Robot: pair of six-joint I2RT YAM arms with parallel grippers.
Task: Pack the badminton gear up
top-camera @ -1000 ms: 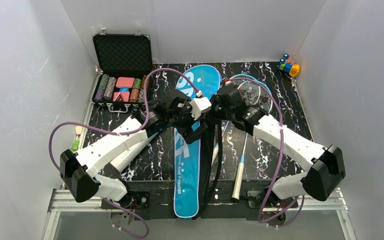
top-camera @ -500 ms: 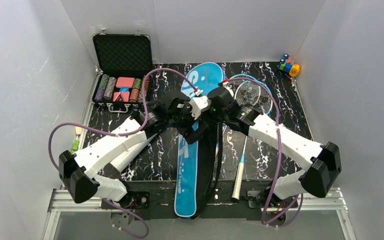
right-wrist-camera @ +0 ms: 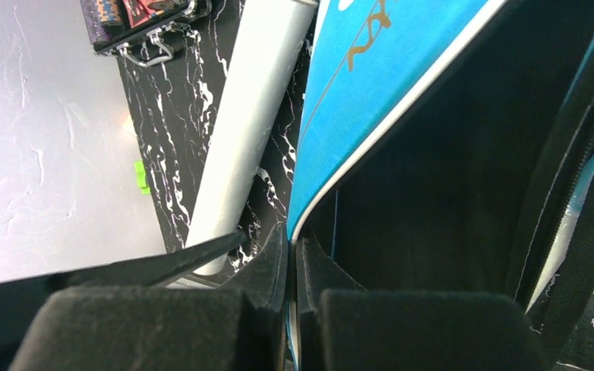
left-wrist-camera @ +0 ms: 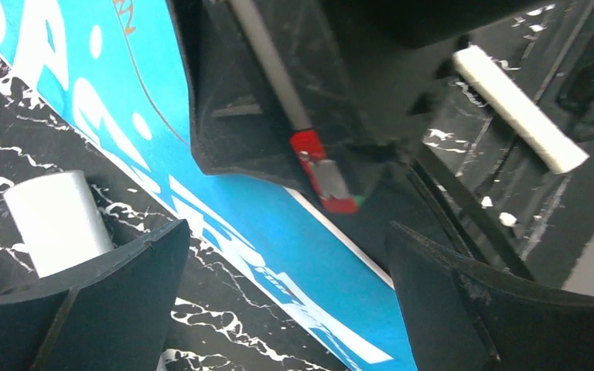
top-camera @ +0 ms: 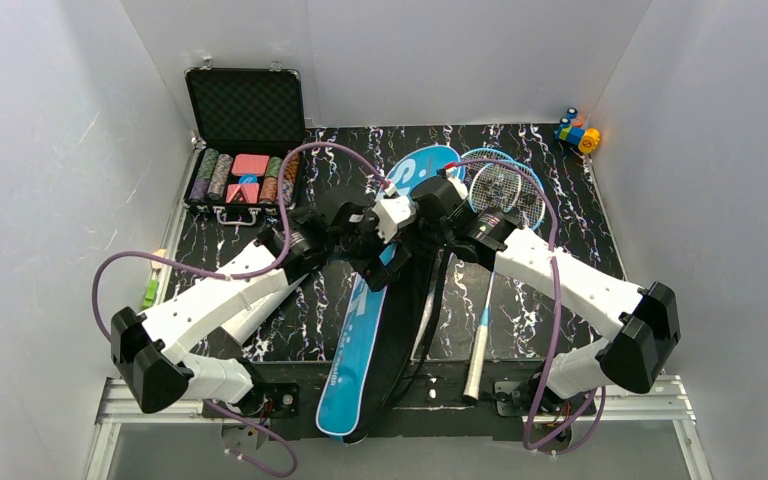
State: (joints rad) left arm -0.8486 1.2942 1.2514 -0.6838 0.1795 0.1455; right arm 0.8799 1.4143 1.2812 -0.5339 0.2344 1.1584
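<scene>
My right pincer (right-wrist-camera: 292,259) is clamped on the white-piped edge of the blue bag (right-wrist-camera: 387,62), lifting the flap so the black lining shows. My left pincer (left-wrist-camera: 286,232) hangs apart just over the bag, gripping nothing. Since a second ago the bag has pivoted: head swung right toward the rackets (top-camera: 505,188), tail left over the tabletop (top-camera: 580,210) near edge. Rackets lie outside the bag and the tube (right-wrist-camera: 251,124) sits beside it, so I judge nothing is packed yet.
</scene>
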